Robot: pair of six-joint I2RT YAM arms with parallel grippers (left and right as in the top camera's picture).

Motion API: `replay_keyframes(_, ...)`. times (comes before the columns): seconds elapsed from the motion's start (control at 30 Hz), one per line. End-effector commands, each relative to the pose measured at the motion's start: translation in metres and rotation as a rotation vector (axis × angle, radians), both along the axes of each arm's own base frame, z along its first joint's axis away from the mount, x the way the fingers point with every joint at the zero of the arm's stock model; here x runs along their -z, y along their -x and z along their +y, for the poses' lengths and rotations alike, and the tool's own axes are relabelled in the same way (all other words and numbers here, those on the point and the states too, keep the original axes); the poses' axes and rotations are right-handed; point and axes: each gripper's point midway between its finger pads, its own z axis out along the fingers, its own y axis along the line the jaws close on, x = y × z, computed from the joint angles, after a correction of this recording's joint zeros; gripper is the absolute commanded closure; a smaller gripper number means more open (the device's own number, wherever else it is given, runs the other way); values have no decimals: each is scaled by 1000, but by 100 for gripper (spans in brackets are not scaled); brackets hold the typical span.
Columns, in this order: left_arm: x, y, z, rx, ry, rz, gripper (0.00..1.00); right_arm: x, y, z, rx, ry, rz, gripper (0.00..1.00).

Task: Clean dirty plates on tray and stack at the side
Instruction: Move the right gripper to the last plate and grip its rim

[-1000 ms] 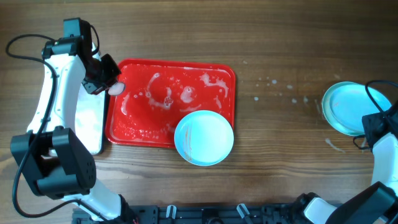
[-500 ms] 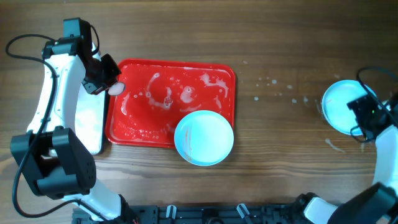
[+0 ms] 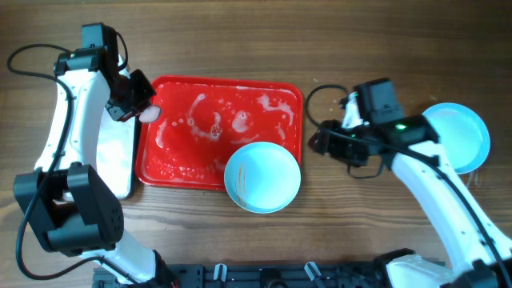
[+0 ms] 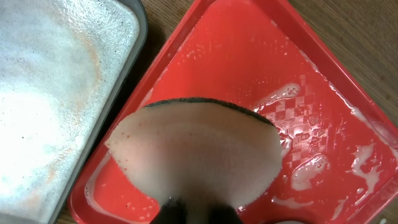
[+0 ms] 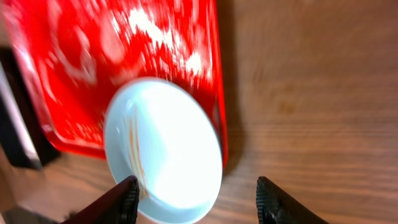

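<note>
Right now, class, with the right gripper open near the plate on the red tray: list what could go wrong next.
1. The plate overhangs the tray rim; a nudge from the open right gripper could tip it off.
2. The tray's soapy film suggests a slippery grip.
3. Its reddish streak looks unwashed; stacking it now might soil the side plate.

My right wrist view smears the glossy red plastic tray (image 5: 56,93) at eleven o'clock. The pale semicircular sponge (image 4: 199,155) mostly hides my left gripper (image 4: 194,211) at six o'clock.
</note>
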Motion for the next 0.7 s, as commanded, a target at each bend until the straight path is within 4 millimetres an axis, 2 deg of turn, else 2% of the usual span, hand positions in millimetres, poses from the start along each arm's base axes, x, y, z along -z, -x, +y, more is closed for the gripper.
replay_keyframes(0.0,-5,-3,-1,18,3,-21,96,28,20,21,-29,35,133,40)
replay_keyframes(0.13,-5,-3,-1,18,3,-20,96,55,42,34,-74,103,249,52)
replay_keyframes(0.3,-5,-2,-1,18,4,-17,96,76,55,41,-116,179,304,57)
replay_keyframes(0.4,-5,-2,-1,18,4,-17,96,86,56,35,-119,270,290,57)
replay_keyframes(0.53,-5,-2,-1,18,4,-16,96,96,55,35,-118,296,303,60)
replay_keyframes(0.67,-5,-2,-1,18,3,-16,96,110,57,37,-127,312,330,71)
